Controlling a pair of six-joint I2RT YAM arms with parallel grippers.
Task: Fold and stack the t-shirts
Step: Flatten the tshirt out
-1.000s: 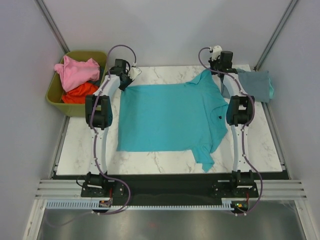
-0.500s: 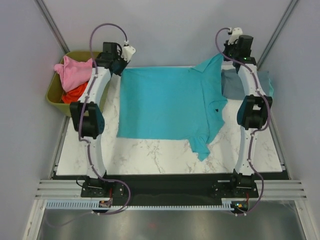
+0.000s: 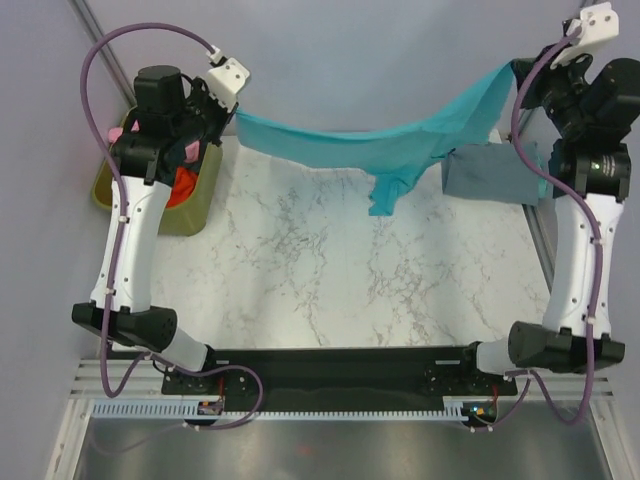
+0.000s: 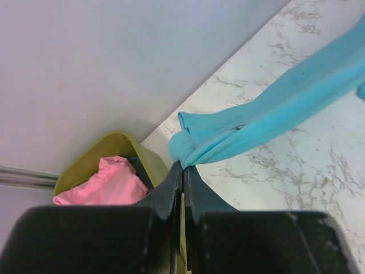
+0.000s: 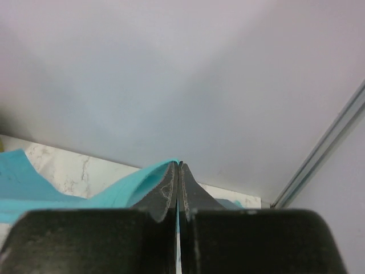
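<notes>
The bright teal t-shirt (image 3: 370,140) hangs in the air, stretched between both raised grippers, one sleeve dangling at mid-span over the far part of the table. My left gripper (image 3: 238,115) is shut on its left end, seen bunched at the fingertips in the left wrist view (image 4: 183,165). My right gripper (image 3: 512,68) is shut on the other end; teal cloth (image 5: 137,182) runs from the closed fingers. The folded grey-blue t-shirt (image 3: 490,172) lies at the far right. The pink t-shirt (image 4: 102,182) and the orange-red one (image 3: 182,186) lie in the bin, largely hidden by the left arm.
The olive-green bin (image 3: 190,205) stands on the table's far left corner. The white marble tabletop (image 3: 340,270) spreads below the hanging shirt. Grey walls enclose the back and sides, with a metal post (image 5: 325,148) at the right.
Both arms have risen and swung outward, lifting the teal shirt off the table, where it lay spread flat, until it hangs stretched between them.
</notes>
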